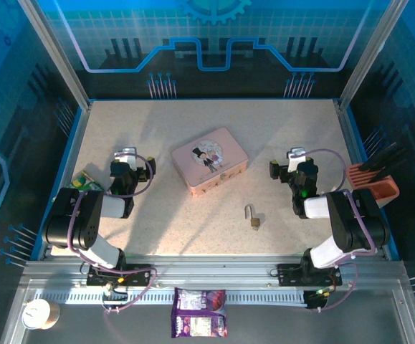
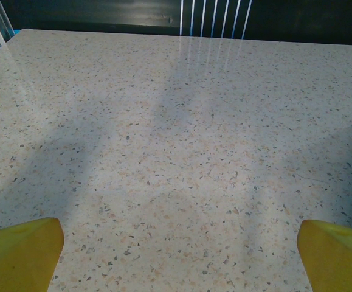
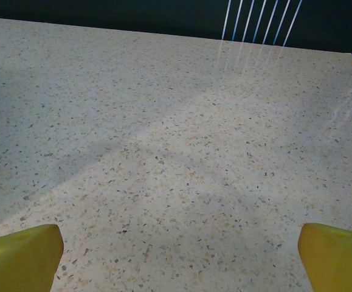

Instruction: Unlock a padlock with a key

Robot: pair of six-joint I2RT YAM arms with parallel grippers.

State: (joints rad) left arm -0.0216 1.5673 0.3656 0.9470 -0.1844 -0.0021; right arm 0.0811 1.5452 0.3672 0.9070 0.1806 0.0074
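The padlock (image 1: 254, 218), a tiny brass body with a thin silver shackle, lies on the speckled table (image 1: 164, 222) in front of the pink tin and nearer the right arm. The key is out of view. My left gripper (image 1: 126, 153) rests at the left of the table, pointing away from the bases. In the left wrist view its yellow fingertips (image 2: 20, 252) stand wide apart, open over bare tabletop. My right gripper (image 1: 297, 153) sits up and to the right of the padlock. It is open too, with its yellow fingertips (image 3: 17, 255) spread and nothing between them.
A pink tin (image 1: 209, 161) with a cartoon couple lies at the table's middle. An orange holder with black tools (image 1: 375, 183) stands at the right edge and a green-yellow item (image 1: 89, 181) at the left. A snack packet (image 1: 198, 322) and a paper cup (image 1: 39, 313) lie beyond the front rail.
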